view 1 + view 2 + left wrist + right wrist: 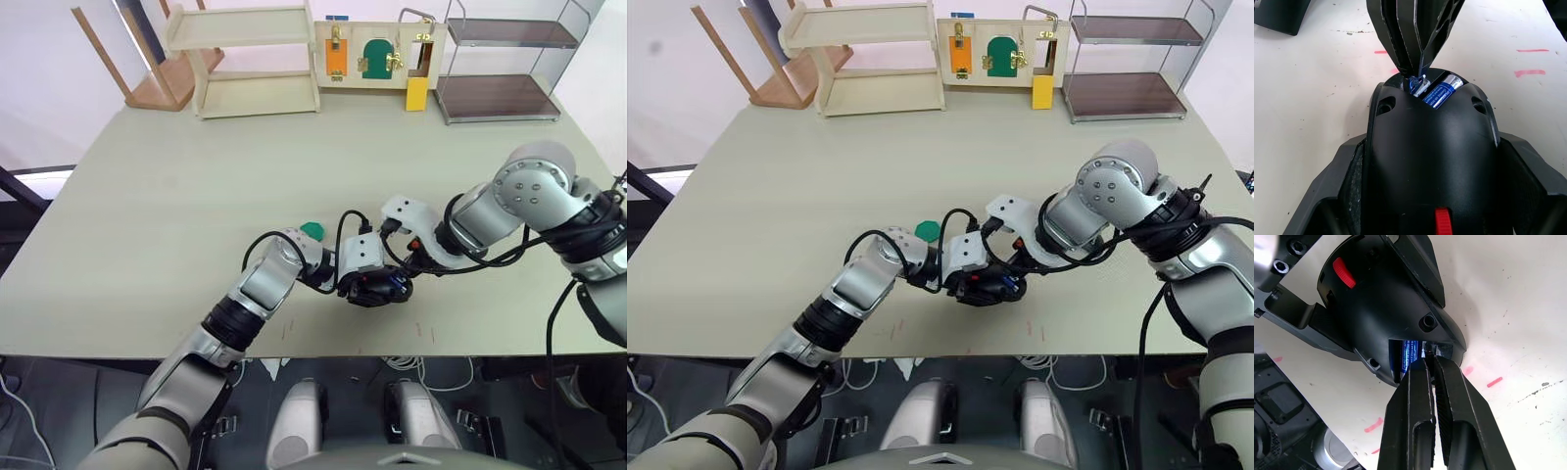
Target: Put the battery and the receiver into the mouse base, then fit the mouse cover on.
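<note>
1. The right gripper [1431, 363], its fingers pressed together on a tiny receiver [1418, 84], should push straight into its slot.
2. The left gripper [1425, 196] clamps the black oval mouse base [1430, 147] on the table; blue cylindrical battery [1442, 92] already seated.

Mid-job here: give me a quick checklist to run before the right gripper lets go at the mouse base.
1. Mouse base held between the left gripper fingers: ok.
2. Battery lying in its slot: ok.
3. Right gripper tips at the opening beside the battery: ok.
4. Receiver between those tips: cannot tell.
5. Receiver seated in the base: cannot tell.
6. Mouse cover ready nearby: cannot tell.
</note>
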